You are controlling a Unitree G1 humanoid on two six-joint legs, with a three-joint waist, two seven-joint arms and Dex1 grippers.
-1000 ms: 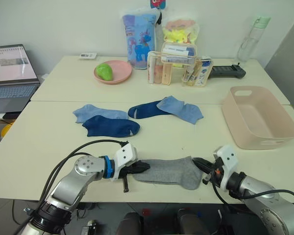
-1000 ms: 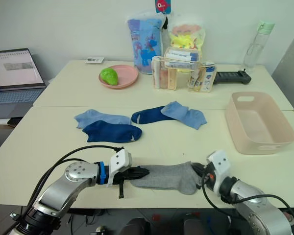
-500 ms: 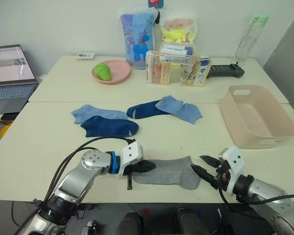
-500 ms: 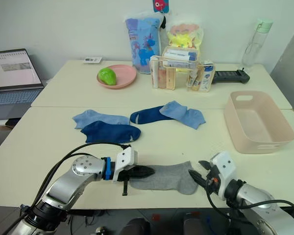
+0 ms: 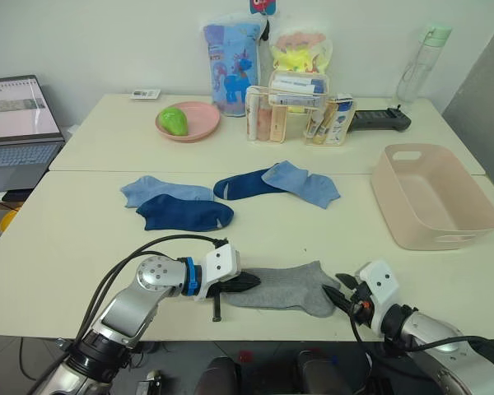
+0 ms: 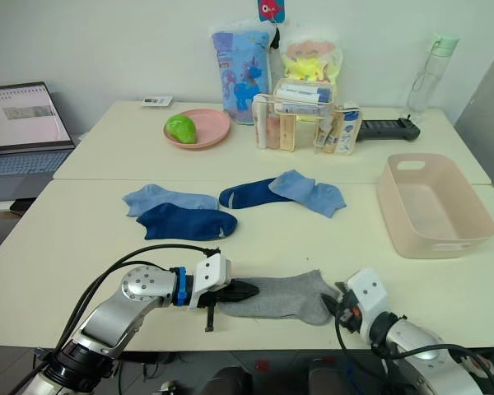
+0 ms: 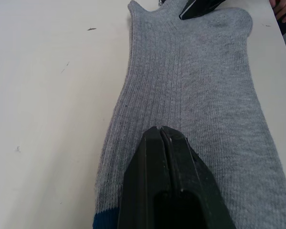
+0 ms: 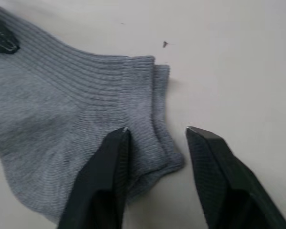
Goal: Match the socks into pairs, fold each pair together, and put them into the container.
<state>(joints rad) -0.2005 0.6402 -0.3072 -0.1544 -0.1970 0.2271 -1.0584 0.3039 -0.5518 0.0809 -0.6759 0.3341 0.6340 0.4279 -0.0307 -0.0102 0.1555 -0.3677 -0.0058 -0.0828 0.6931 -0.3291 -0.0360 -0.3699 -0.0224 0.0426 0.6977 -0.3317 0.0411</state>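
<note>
at the table's near edge we see the left gripper (image 7: 163,131) with fingers pressed together on the toe end of the grey socks (image 5: 284,288), which lie flat. the right gripper (image 8: 157,136) has its fingers apart, straddling the stacked cuffs at the other end. farther back lie two light blue socks (image 5: 159,190) and two navy socks (image 5: 184,214). the container (image 5: 432,195) sits at the right.

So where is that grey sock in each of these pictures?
Left eye view: grey sock at the table's near edge, between both grippers.
Right eye view: same spot, near edge.
Left wrist view: it stretches away from the shut left gripper.
Right wrist view: its cuff lies between the open right gripper's fingers.
Shared landmark: the sock's cuff end.
</note>
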